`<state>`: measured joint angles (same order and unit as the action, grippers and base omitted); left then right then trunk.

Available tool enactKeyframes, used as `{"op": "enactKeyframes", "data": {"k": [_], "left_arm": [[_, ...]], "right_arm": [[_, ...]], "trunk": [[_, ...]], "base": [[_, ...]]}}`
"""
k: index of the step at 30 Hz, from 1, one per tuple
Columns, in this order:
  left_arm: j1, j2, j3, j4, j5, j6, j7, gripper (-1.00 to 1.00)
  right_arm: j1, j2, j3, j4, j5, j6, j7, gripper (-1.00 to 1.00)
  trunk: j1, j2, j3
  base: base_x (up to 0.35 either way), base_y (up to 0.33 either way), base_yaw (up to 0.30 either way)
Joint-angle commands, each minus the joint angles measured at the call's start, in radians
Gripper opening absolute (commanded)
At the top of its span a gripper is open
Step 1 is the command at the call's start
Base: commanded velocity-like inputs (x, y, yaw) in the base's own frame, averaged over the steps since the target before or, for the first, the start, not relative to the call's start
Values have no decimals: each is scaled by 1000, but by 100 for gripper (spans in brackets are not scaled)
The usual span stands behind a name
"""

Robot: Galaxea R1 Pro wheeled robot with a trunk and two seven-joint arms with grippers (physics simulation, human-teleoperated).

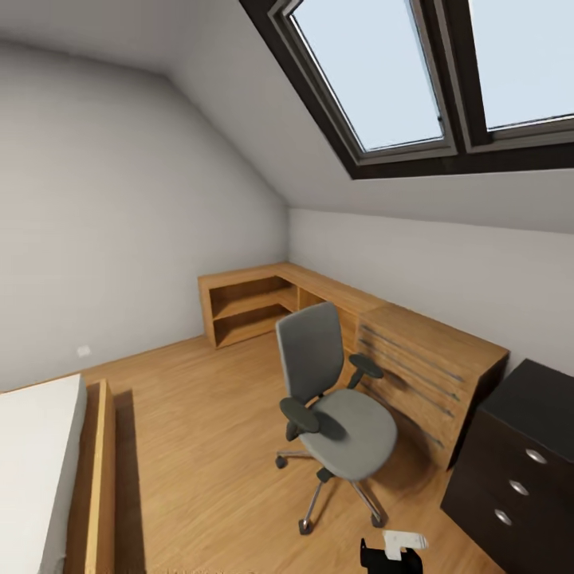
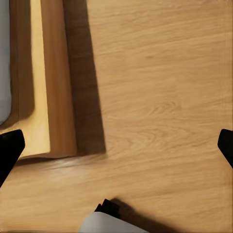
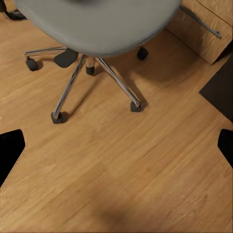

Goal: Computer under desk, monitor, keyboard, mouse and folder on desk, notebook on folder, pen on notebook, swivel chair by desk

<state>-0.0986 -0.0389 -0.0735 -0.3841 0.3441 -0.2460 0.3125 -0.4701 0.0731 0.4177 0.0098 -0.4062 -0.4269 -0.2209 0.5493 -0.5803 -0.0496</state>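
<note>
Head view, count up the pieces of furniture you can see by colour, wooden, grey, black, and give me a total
Wooden: 3, the shelf unit, the slatted dresser and the bed frame.
Grey: 1, the swivel chair.
Black: 1, the drawer unit.
Total: 5.

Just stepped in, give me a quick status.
Both grippers open, empty, above wooden floor. Grey padded swivel chair ahead, seat bare, beside light wooden dresser. Nothing blocking.
</note>
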Motion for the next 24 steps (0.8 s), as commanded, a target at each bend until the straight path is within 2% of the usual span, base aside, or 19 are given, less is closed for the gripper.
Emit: {"op": "enactKeyframes", "data": {"k": [1, 15, 24], "left_arm": [[-1, 1, -8, 1, 7, -4, 7, 100], [-1, 1, -8, 1, 6, -5, 7, 100], [-1, 1, -9, 1, 6, -5, 7, 100]], "right_arm": [[-1, 0, 9, 1, -6, -3, -3, 100], [-1, -1, 11, 1, -3, -4, -3, 100], [-1, -1, 13, 1, 2, -6, -3, 100]], "trunk": [[0, -2, -3], [0, -2, -16], [0, -2, -27]], "base": [[0, 0, 264], [7, 0, 222], [226, -48, 201]]}}
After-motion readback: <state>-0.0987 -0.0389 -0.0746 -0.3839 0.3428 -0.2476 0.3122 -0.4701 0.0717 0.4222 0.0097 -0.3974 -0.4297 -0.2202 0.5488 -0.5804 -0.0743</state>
